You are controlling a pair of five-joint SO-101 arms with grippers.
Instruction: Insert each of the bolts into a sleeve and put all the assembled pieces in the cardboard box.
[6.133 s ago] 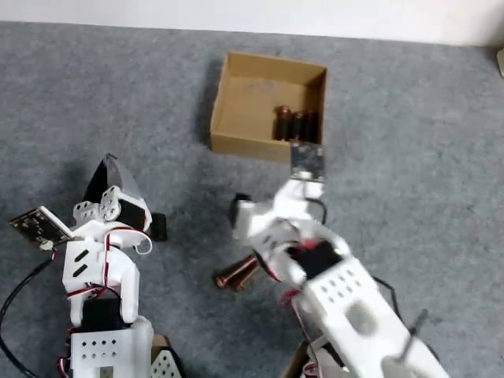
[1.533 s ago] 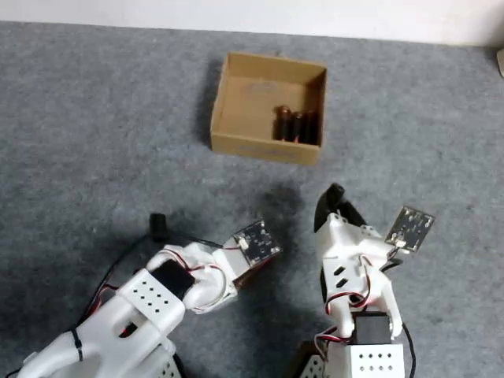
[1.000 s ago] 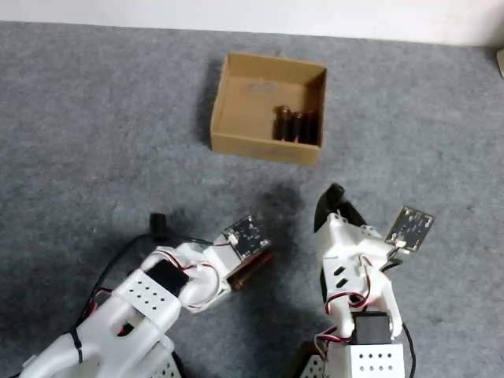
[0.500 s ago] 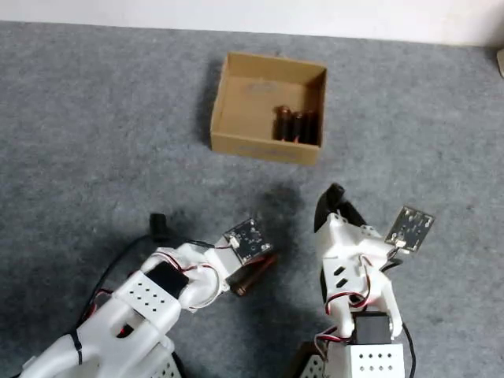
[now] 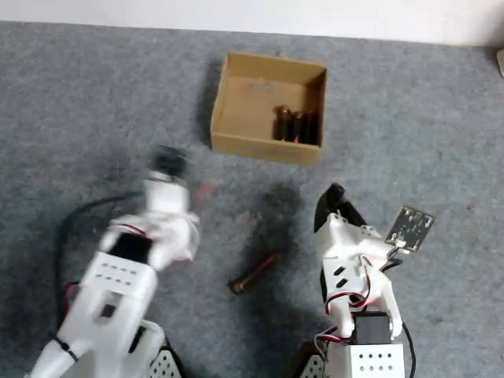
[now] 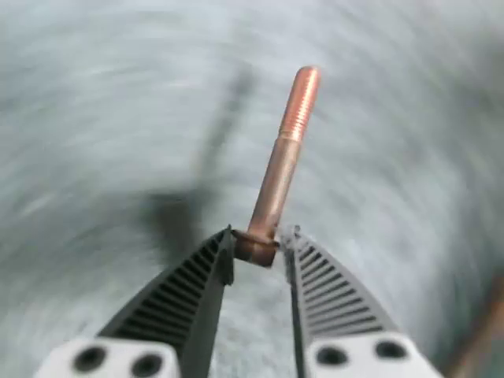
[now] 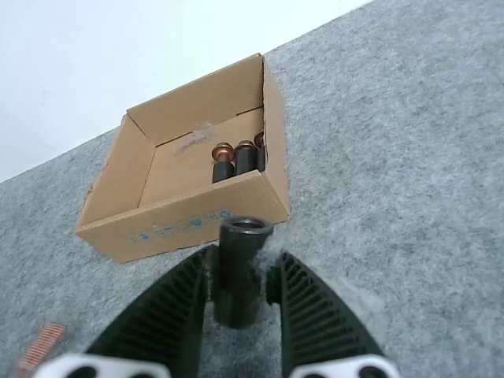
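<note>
Swung away leftward, left gripper (image 6: pixel 258 242) clamped on bolt (image 6: pixel 280 161), right gripper (image 7: pixel 242 266) clamped on sleeve (image 7: pixel 243 235)

We take this for a robotics test bench: grey felt mat (image 5: pixel 94 94), plain white wall (image 5: pixel 236 9) behind, small white arms (image 5: pixel 362 291) with exposed wiring (image 5: pixel 340 302), a bare circuit board (image 5: pixel 409 227).

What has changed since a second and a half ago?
The left pincer shut on one bolt by its head and swung it away leftward, leaving the other bolt lying on the table. Unchanged: the right pincer holding a sleeve, the cardboard box and its three assembled pieces.
</note>
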